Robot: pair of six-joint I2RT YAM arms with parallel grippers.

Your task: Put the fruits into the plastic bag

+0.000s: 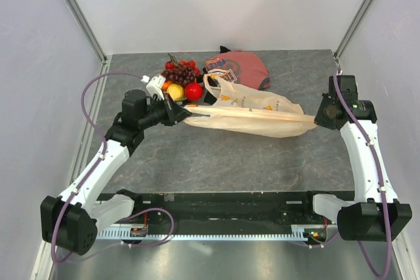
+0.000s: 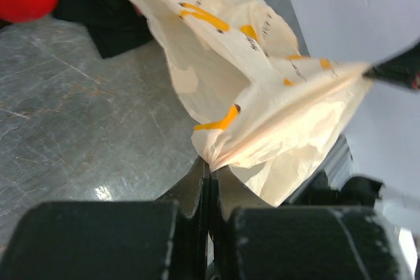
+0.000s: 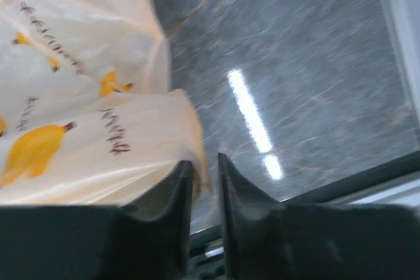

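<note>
Mid-frame, the plastic bag (image 1: 249, 117) is stretched taut: left fingers (image 2: 193, 185) clamp one end, right fingers (image 3: 172, 195) pinch the other, probably readying it for the fruits (image 1: 180, 80) piled upper-centre.

right tool (image 3: 205, 165) | nearly closed on plastic bag (image 3: 85, 116) edge | grey marbled table (image 3: 295, 63) beyond
</note>
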